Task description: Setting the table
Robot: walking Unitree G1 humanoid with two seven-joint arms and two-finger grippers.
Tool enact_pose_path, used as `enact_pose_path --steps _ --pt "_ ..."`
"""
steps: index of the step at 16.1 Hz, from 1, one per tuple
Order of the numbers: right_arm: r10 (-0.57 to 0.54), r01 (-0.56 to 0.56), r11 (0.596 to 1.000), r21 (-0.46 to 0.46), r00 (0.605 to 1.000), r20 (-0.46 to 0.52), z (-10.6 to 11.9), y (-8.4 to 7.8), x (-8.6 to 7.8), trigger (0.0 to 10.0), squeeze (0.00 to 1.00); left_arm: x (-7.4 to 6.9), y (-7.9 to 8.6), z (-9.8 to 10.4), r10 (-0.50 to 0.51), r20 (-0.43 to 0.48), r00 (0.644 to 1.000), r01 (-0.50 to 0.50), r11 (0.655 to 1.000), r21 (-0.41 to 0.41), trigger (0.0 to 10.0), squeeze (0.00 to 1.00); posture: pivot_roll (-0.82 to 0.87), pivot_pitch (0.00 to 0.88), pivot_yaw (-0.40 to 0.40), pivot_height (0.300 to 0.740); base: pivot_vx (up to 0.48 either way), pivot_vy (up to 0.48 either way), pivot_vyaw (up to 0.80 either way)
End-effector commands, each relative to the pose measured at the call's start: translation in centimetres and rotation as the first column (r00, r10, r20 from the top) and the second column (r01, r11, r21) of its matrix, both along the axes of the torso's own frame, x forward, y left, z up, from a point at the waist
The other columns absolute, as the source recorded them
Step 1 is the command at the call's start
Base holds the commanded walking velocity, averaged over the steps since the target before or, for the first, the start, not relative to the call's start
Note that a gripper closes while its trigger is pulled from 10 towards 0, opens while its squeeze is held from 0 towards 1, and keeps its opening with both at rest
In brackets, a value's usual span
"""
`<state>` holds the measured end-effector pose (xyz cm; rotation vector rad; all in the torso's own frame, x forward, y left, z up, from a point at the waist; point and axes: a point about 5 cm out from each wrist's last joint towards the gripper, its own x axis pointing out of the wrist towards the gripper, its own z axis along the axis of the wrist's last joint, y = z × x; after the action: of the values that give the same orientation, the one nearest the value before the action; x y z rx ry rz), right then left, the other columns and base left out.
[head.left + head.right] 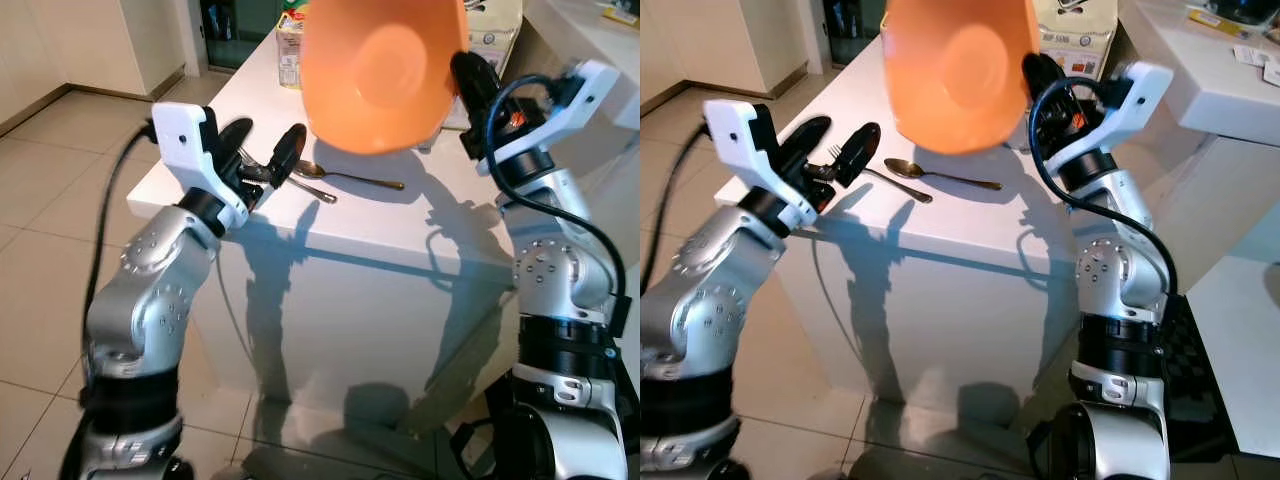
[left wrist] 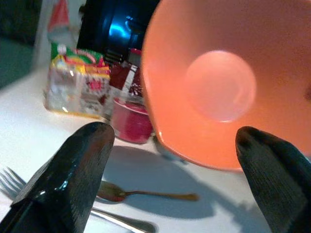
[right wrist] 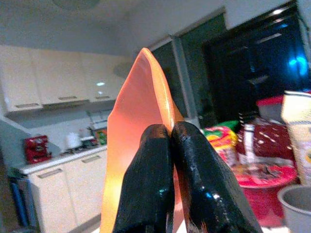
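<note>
My right gripper (image 1: 463, 72) is shut on the rim of an orange bowl (image 1: 380, 70) and holds it in the air over the white table (image 1: 350, 232). The bowl is tipped, its round base facing my head. In the right wrist view both fingers (image 3: 160, 160) pinch the bowl's thin edge (image 3: 131, 111). A spoon (image 1: 350, 178) and a fork (image 1: 890, 185) lie on the table near its front edge, under the bowl. My left gripper (image 1: 268, 138) stands open at the table's front left corner, well above the fork's tines, with nothing between its fingers.
A food carton (image 1: 290, 45), a clear packet (image 2: 77, 87) and a red container (image 2: 129, 119) stand further back on the table. A white counter (image 1: 1220, 80) runs close on the right. Tiled floor (image 1: 50, 220) lies open to the left.
</note>
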<state>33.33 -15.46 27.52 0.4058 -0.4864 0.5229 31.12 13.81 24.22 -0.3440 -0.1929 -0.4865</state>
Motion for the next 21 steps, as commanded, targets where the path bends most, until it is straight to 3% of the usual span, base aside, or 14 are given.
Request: enact_pose_path --steps 1,3,4,5,8,14,15,16,21 --pt "0.024 -0.024 0.999 0.021 0.999 0.041 0.9 0.0 -0.7 0.0 0.0 0.4 0.5 0.5 -0.005 -0.017 1.0 0.003 0.997 -0.083 10.0 1.0 0.04 0.0 -0.024 0.74 0.0 0.0 0.0" --pt "0.065 -0.066 0.997 0.031 0.997 0.041 1.1 0.1 -1.2 0.0 0.0 0.9 1.1 1.1 -0.046 -0.026 0.999 0.04 0.982 -0.186 10.0 1.0 0.04 0.0 -0.014 0.74 0.0 0.0 0.0" --pt "0.09 -0.092 0.995 0.035 0.995 0.037 1.1 0.2 -1.4 0.0 0.0 1.1 1.2 1.3 -0.066 -0.028 0.997 0.058 0.971 -0.232 10.0 0.27 0.04 0.0 -0.011 0.74 0.0 0.0 0.0" --pt "0.12 -0.121 0.992 0.027 0.992 0.033 1.1 0.4 -1.6 0.0 0.0 1.2 1.4 1.5 -0.076 -0.023 0.997 0.068 0.963 -0.259 10.0 0.0 0.04 0.0 -0.009 0.74 0.0 0.0 0.0" --pt "0.173 -0.173 0.985 0.022 0.985 0.016 1.0 0.8 -2.0 0.0 0.0 1.0 1.1 1.9 -0.167 -0.009 0.986 0.154 0.927 -0.344 10.0 0.0 0.04 0.0 -0.009 0.74 0.0 0.0 0.0" --pt "0.216 -0.216 0.975 0.06 0.976 0.0 1.1 1.0 -2.8 0.0 0.0 1.0 0.4 1.4 -0.23 -0.039 0.972 0.208 0.93 -0.302 10.0 0.0 0.03 0.0 0.014 0.74 0.0 0.0 0.0" --pt "0.209 -0.209 0.976 0.066 0.978 -0.002 1.1 0.8 -2.8 0.0 0.0 1.0 0.4 1.4 -0.227 -0.043 0.973 0.204 0.932 -0.3 3.0 0.0 0.03 0.0 0.02 0.74 0.0 0.0 0.0" --pt "0.199 -0.198 0.977 0.078 0.98 -0.006 1.0 0.6 -2.8 0.0 0.0 1.2 0.4 1.4 -0.23 -0.05 0.972 0.205 0.931 -0.302 0.0 0.0 0.02 0.0 0.028 0.74 0.0 0.0 0.0" --pt "0.199 -0.197 0.976 0.093 0.98 -0.013 0.9 0.5 -3.1 0.0 0.0 1.4 0.2 1.7 -0.254 -0.042 0.966 0.228 0.919 -0.321 0.0 0.0 0.02 0.0 0.039 0.74 0.0 0.0 0.0"
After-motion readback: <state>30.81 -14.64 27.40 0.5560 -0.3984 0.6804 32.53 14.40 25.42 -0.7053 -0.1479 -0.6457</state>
